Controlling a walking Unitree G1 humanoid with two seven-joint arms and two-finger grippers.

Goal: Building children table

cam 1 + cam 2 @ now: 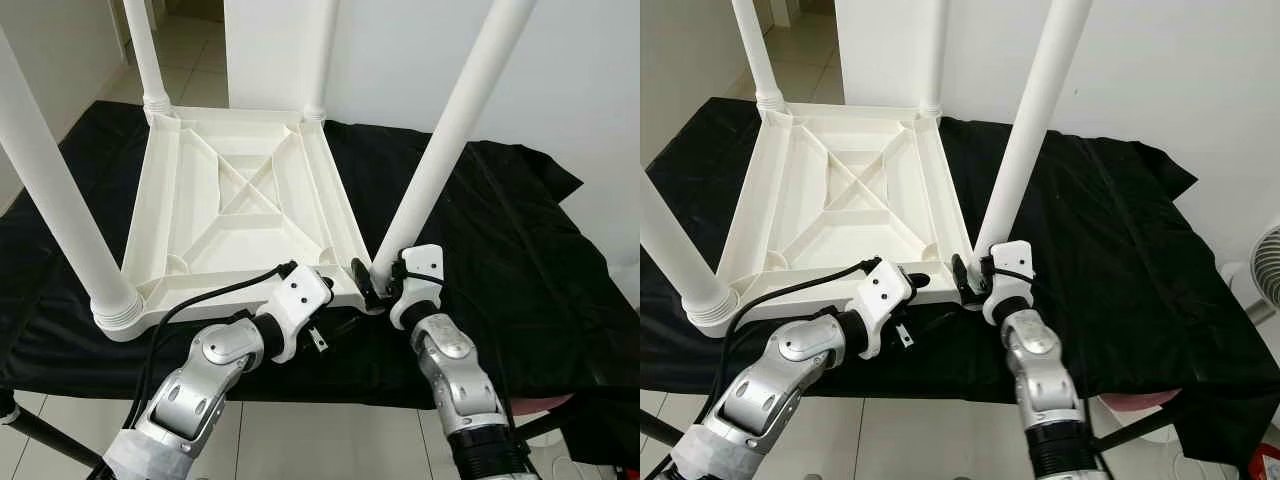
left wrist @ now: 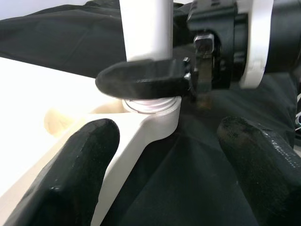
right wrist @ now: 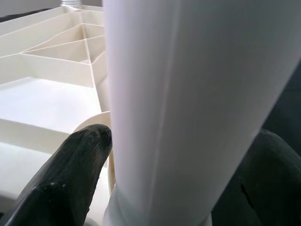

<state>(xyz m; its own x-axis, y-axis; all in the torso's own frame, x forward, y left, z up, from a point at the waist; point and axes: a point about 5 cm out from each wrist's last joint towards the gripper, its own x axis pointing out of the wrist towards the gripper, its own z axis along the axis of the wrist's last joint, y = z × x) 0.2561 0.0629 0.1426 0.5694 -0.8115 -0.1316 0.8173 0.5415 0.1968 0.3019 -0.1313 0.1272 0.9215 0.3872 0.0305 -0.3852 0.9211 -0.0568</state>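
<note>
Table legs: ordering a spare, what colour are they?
White, like the tabletop; the legs show best in the left eye view.

The scene was bright and evenly lit — soft daylight, faint shadows. White plastic on the table top point(image 1: 240, 200) neared overexposure. Head views stayed sharp; wrist views were soft, the near black fingers point(image 2: 80, 174) blurred.

Both arms are built of rounded silver segments with black joints between them. Each ends in a white wrist housing carrying a gripper of long black fingers: left gripper point(image 1: 345, 318), right gripper point(image 1: 368, 285). A black cable point(image 1: 205, 296) loops over the left forearm. The fingers point(image 2: 77, 176) look matte, rounded and slightly scuffed.
</note>
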